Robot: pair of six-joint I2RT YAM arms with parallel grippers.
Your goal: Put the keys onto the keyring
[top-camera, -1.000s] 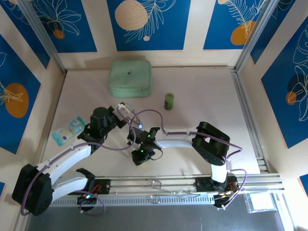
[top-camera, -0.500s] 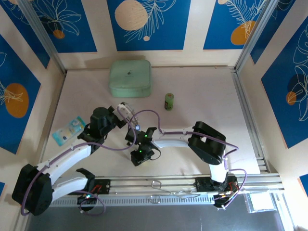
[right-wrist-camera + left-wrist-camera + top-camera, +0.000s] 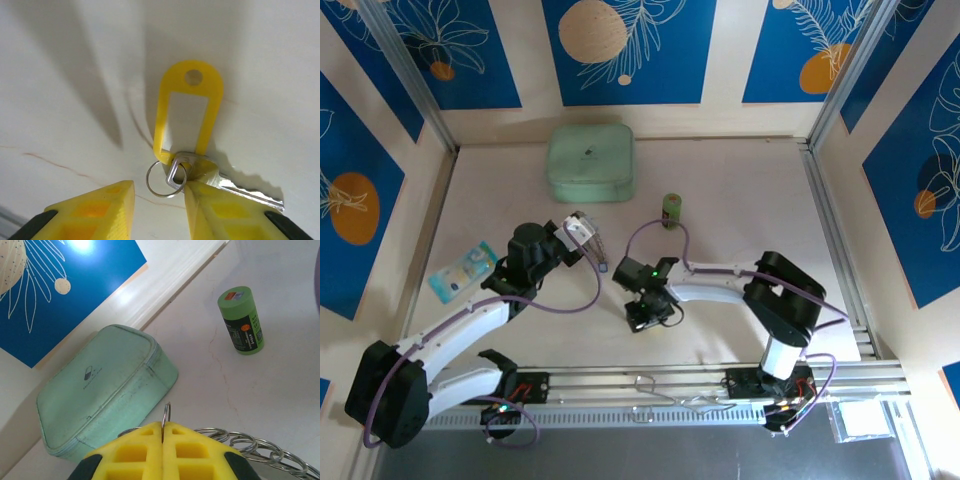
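From above, our left hand point(image 3: 592, 245) sits over mid-surface point(image 3: 740, 190), with open room out to the mint box point(image 3: 590, 160) and the green cylinder point(image 3: 671, 210). Our right hand point(image 3: 642, 320) points down nearby.

Left wrist: fingers point(image 3: 135, 455) pressed together, pinching the keyring point(image 3: 250, 447) by its wire edge.

Right wrist: fingers point(image 3: 90, 210) spread. The key point(image 3: 240, 190) and its yellow tag point(image 3: 185, 110) lie flat on the surface, right at one fingertip.
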